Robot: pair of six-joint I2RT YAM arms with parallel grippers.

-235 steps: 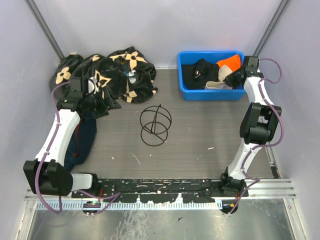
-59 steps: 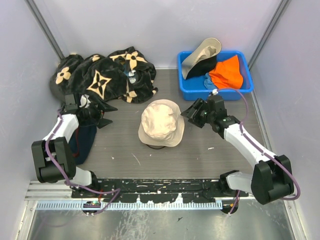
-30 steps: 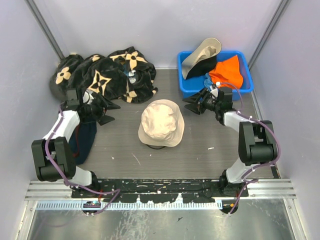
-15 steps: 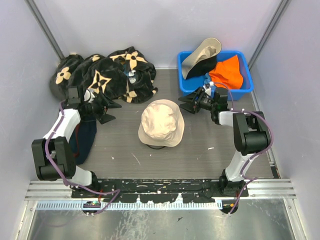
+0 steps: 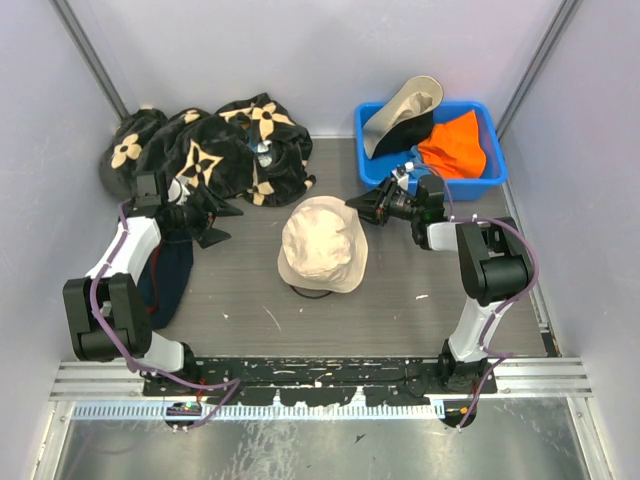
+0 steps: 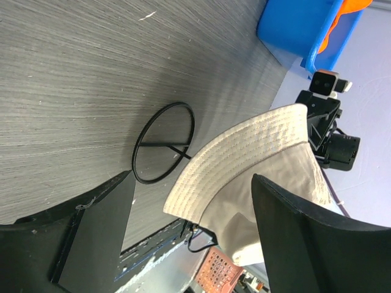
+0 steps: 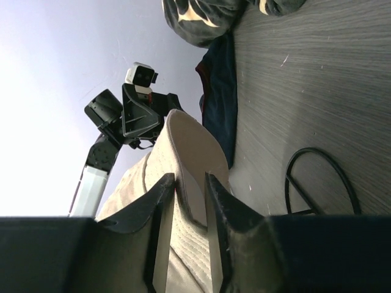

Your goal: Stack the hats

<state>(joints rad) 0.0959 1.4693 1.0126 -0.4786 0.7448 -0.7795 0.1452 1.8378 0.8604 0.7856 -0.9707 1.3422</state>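
1. The beige hat (image 5: 322, 243) is sitting in the middle of the surface (image 5: 240, 300), draped over a black wire stand (image 6: 164, 141). From the top camera only a sliver of the stand's ring is peeking out under the near brim.
2. The right gripper (image 5: 355, 207) is reaching in low from the bin side and pinching the far-right edge of that hat's brim. In the right wrist view the brim is running straight between the two fingers (image 7: 160, 201), which are nearly pressed together on it.
3. The left gripper (image 5: 215, 222) is hanging out over on the left, well apart from the hat. Its fingers are spread wide, nothing between them, and it's pointing toward the hat.
4. The blue bin (image 5: 372, 180) is sitting at the far right, with the orange hat (image 5: 458, 145) lying inside. Another hat with a tan brim (image 5: 402, 108) is propping up against the bin's back-left corner.
5. The black cloth with tan flowers (image 5: 210, 150) is bunching up at the far left, and a dark navy garment (image 5: 165, 280) is lying beside the left arm.
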